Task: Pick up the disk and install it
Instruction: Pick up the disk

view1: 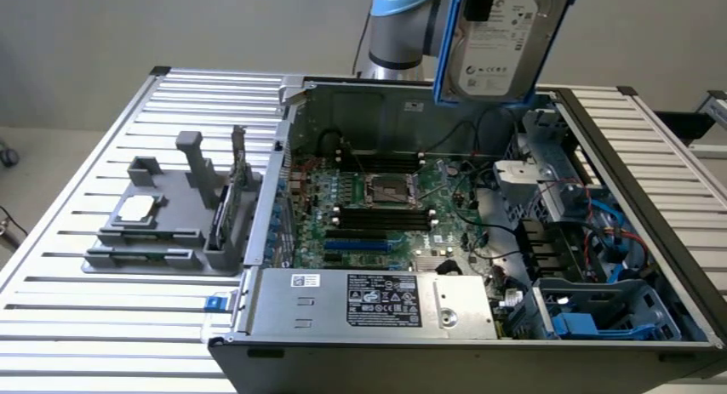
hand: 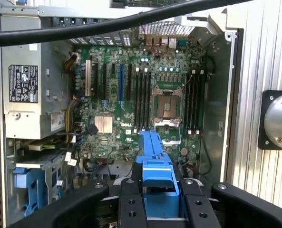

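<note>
The disk (view1: 500, 41), silver-grey with a white label and a blue carrier frame, hangs upright high above the far end of the open computer case (view1: 268, 215). In the wrist view the blue carrier (hand: 156, 166) of the disk sticks out between the black fingers (hand: 131, 206) of my gripper (hand: 157, 192), which is shut on it. Below it lies the green motherboard (hand: 126, 95).
Inside the case are the motherboard (view1: 380, 211), a grey power-supply box (view1: 375, 299) at the near end and a drive bay with blue plastic parts (view1: 591, 313) at the exterior view's right. A grey fixture (view1: 159, 232) holding a processor chip (view1: 136, 208) stands on the slatted table. A black cable (hand: 107, 23) crosses the wrist view.
</note>
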`<state>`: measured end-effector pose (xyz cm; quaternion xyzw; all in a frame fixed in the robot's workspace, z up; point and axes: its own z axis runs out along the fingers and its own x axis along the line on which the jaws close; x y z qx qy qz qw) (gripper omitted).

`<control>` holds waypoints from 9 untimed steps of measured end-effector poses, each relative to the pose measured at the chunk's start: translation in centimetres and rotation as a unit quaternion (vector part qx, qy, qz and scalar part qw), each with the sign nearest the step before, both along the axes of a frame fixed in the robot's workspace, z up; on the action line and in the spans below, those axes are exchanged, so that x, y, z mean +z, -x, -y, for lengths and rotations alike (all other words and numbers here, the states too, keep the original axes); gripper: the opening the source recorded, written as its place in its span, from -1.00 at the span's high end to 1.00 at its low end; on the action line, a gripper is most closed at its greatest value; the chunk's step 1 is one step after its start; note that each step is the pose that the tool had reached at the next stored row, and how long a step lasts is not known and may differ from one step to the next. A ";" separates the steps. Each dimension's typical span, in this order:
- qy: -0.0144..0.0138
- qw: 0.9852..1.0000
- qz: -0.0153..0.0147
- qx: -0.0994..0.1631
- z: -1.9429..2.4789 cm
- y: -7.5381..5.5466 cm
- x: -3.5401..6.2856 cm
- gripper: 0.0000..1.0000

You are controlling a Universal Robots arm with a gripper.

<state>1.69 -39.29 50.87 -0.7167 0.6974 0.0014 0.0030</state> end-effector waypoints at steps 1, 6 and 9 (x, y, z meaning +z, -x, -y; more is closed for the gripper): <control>0.000 1.000 0.000 0.000 0.12 -0.3 -0.01 0.35; 0.000 1.000 0.000 -0.001 0.78 -0.9 -0.07 0.35; 0.000 1.000 -0.001 -0.001 1.33 -1.5 -0.10 0.35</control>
